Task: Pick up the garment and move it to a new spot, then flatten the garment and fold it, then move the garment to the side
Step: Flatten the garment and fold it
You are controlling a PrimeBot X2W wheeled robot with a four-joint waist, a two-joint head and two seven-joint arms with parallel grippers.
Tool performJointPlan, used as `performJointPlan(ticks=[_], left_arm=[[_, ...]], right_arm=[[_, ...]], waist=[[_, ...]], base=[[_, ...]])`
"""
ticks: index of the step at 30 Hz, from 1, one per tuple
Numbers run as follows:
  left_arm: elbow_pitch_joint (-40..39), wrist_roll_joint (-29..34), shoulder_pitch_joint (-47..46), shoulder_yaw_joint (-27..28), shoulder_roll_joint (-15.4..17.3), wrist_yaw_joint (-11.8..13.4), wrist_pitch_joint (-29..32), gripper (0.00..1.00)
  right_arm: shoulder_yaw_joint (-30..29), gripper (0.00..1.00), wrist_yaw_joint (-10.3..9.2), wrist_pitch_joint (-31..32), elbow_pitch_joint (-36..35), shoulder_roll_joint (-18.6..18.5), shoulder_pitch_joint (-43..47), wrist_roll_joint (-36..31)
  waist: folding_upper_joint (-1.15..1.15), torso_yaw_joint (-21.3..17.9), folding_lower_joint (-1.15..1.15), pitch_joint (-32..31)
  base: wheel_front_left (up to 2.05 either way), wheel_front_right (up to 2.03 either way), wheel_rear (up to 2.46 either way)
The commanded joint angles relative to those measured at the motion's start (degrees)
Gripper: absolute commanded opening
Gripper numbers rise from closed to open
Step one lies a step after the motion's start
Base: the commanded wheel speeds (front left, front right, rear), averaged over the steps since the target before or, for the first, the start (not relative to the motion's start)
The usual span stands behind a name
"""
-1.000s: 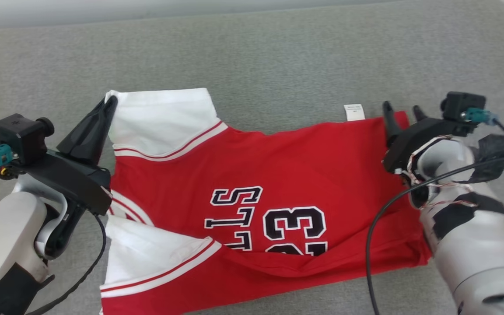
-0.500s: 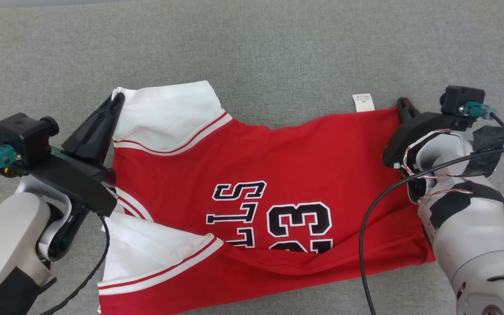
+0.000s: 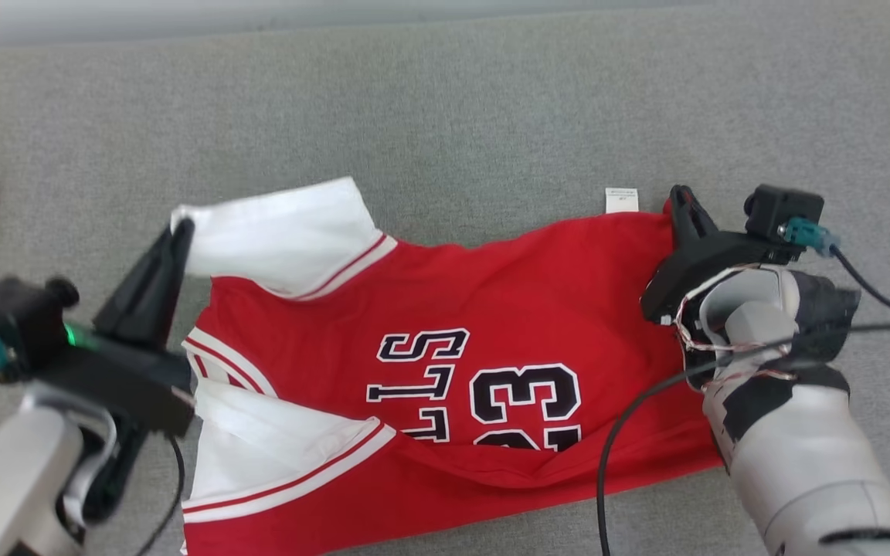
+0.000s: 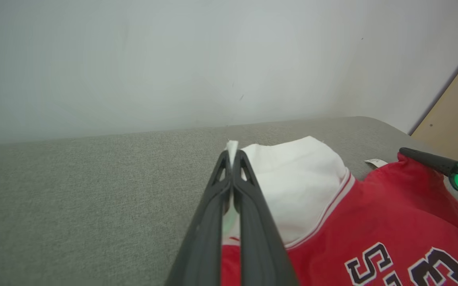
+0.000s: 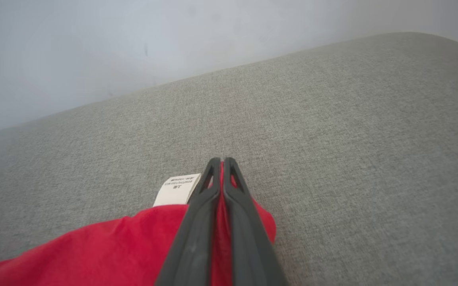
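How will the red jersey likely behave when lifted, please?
Probably floppy: the jersey already wrinkles and folds along its near edge. With the left gripper pinching the white sleeve and the right gripper a red corner, the middle will likely sag.

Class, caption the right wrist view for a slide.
Right gripper shut on the red jersey corner, beside its white tag.

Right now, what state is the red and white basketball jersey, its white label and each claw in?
Red and white basketball jersey: spread print-up on grey cushion, near edge folded over.
White label: flat, sticking out past the hem.
Left claw: shut on white sleeve corner.
Right claw: shut on red hem corner.
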Motion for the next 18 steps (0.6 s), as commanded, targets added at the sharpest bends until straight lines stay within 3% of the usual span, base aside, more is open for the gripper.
performJointPlan(ticks=[1,7,11,18], left_arm=[[-0.6,0.4,1.8,0.1,0.4,0.4,-0.4,0.00],[-5.0,2.6,8.3,-0.2,-0.8,3.2,-1.4,0.00],[-7.4,3.8,13.2,1.0,-2.0,5.2,-1.7,0.00],[-10.3,5.2,21.7,7.4,-6.6,4.7,-1.8,0.00]], right_arm=[[0.9,0.00,-0.08,-0.3,-1.4,0.1,1.6,1.4],[8.0,0.00,-0.07,-0.3,-11.6,-2.2,9.4,9.9],[12.3,0.00,-0.08,-0.3,-18.1,-5.8,15.0,16.8],[16.6,0.00,-0.08,-0.3,-28.2,-12.2,23.4,27.1]], waist=[[0.00,-0.1,0.00,-0.7],[0.00,0.5,0.00,-2.4],[0.00,1.2,0.00,-3.6],[0.00,2.8,0.00,-5.3]], base=[[0.00,0.00,0.00],[0.00,0.00,0.00],[0.00,0.00,0.00],[0.00,0.00,0.00]])
